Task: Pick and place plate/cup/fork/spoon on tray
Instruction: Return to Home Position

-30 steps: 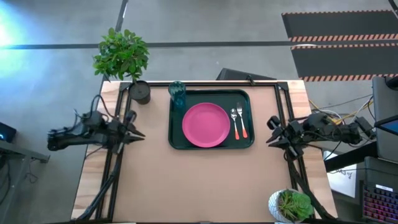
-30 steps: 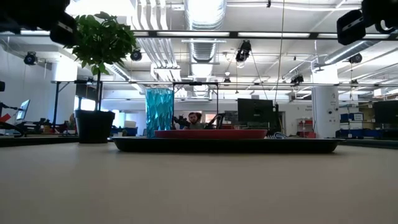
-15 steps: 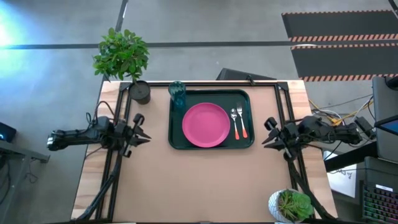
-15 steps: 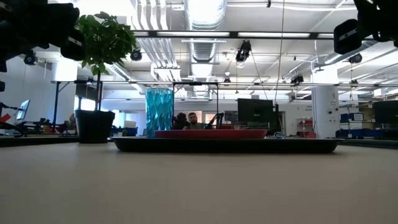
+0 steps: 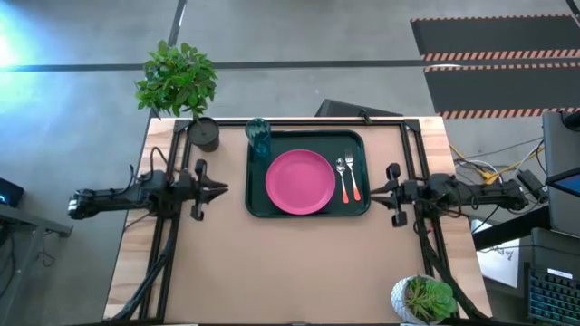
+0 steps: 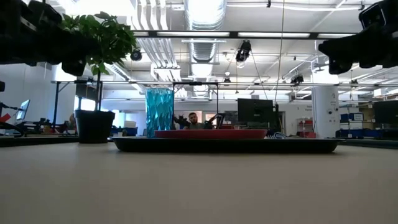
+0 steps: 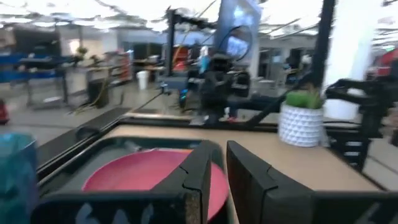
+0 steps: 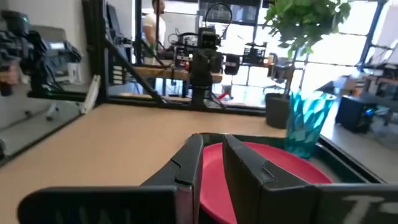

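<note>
The dark green tray (image 5: 308, 210) lies at the table's far middle. On it are the pink plate (image 5: 300, 181), the spoon (image 5: 342, 168) and the orange-handled fork (image 5: 352, 184), both to the plate's right. The teal cup (image 5: 258, 137) stands at the tray's far left corner. My left gripper (image 5: 220, 188) is shut and empty, above the table just left of the tray and pointing at it. It also shows in the left wrist view (image 7: 225, 180). My right gripper (image 5: 374, 192) is slightly open and empty just right of the tray, and shows in the right wrist view (image 8: 212, 168).
A dark pot with a leafy plant (image 5: 204, 134) stands at the far left corner. A white pot with a small plant (image 5: 422, 299) stands at the near right corner. Black frame rails (image 5: 172, 235) run along both sides. Bare tabletop (image 5: 299, 272) lies on the tray's near side.
My left gripper has moved toward the table's right and my right gripper toward its left, both closing in on the tray. Each has swung round and now points straight at the tray. The tableware has stayed put.
</note>
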`<state>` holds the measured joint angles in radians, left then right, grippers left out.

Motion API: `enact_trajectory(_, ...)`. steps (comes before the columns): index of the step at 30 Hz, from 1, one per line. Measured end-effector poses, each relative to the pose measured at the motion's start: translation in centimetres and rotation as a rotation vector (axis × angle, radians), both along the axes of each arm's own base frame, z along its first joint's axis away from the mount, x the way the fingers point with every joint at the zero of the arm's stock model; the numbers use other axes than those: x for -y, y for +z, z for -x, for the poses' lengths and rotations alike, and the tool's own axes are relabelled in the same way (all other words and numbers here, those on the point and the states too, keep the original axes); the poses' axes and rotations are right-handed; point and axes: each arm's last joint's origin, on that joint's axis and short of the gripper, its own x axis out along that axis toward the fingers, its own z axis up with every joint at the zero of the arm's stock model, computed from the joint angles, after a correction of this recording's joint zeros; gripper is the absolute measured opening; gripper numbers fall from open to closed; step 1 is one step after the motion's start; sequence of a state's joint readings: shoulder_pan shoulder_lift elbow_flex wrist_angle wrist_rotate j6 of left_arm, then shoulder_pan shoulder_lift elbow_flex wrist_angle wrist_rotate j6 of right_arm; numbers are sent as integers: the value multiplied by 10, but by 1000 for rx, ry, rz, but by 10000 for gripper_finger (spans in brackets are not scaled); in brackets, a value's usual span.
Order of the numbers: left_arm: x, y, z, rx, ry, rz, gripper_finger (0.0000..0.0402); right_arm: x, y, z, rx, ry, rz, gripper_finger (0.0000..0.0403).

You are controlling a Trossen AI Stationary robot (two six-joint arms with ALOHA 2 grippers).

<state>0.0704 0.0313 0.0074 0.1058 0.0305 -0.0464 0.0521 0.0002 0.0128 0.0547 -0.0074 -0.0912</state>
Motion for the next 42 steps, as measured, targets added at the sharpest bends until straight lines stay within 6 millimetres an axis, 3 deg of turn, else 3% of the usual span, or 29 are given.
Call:
enact_trajectory(9,-1,-12,-3,-119,17,125,34,1,-7,-3,-81,-25,15,52)
enact_trajectory(42,-1,-14,-4,-141,15,137,34,1,-10,-5,-116,-28,20,52)
